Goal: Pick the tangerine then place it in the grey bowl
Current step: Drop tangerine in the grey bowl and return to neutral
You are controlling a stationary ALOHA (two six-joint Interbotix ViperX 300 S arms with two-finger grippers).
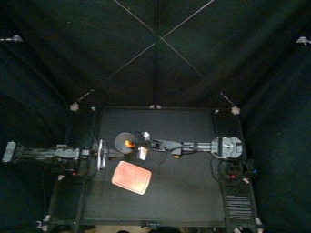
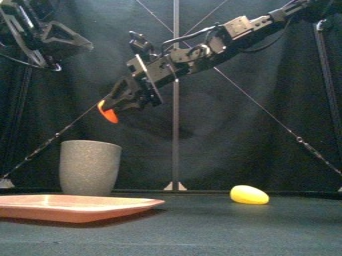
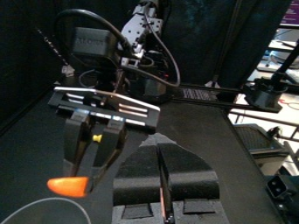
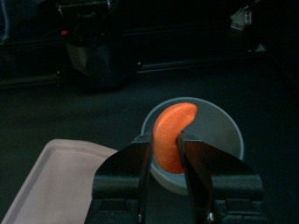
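My right gripper (image 2: 118, 104) is shut on the orange tangerine (image 2: 108, 114) and holds it in the air above the tall grey speckled cup (image 2: 90, 167). In the right wrist view the tangerine (image 4: 176, 133) sits between the jaws, directly over the cup's open mouth (image 4: 222, 131). The top view shows the right arm reaching past the middle, with the right gripper (image 1: 131, 144) over the cup (image 1: 123, 142). The left wrist view shows the tangerine (image 3: 69, 185) hanging just above the cup's rim (image 3: 33, 208). My left gripper (image 3: 163, 185) rests shut at the table's left, beside the cup.
A flat pink tray (image 1: 131, 177) lies in front of the cup, near the table's front (image 2: 74, 206). A yellow toy (image 2: 247, 194) lies on the table to the right of the cup.
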